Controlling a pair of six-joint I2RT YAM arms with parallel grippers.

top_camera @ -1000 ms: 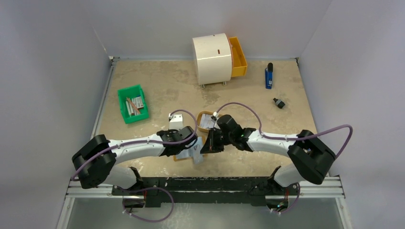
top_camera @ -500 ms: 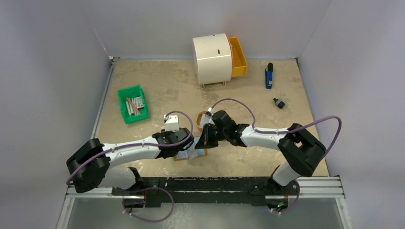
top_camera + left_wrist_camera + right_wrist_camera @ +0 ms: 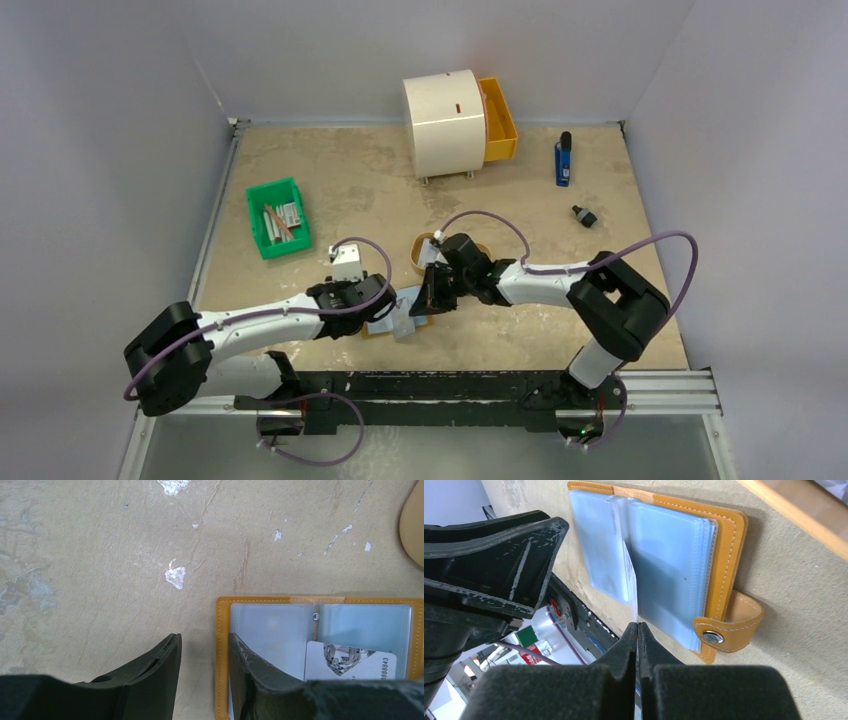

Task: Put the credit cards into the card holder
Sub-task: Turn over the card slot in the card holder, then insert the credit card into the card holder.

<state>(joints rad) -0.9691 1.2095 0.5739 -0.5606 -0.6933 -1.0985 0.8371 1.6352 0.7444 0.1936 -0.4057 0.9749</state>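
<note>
The orange-tan card holder [image 3: 224,630] lies open on the table, its clear sleeves facing up, and shows in the top view [image 3: 378,329] below both wrists. My left gripper [image 3: 202,645] is open. Its right finger [image 3: 250,665] rests over the left sleeve page and the holder's orange edge lies between the jaws. My right gripper [image 3: 637,630] is shut on a credit card [image 3: 631,580], which I see edge-on standing among the sleeves. That card [image 3: 350,660] has a diamond print. The snap strap [image 3: 724,630] sticks out at the holder's side.
An oval tan tray [image 3: 420,247] sits just behind the right wrist. A green bin with sticks [image 3: 277,217] stands at the left. The white cabinet [image 3: 445,110] with its orange drawer [image 3: 498,118] is at the back. A blue object [image 3: 563,160] and a small black one [image 3: 584,216] lie at the back right.
My left gripper has opened and drawn back to the left. My right gripper, still shut on the card, has shifted left over the holder.
</note>
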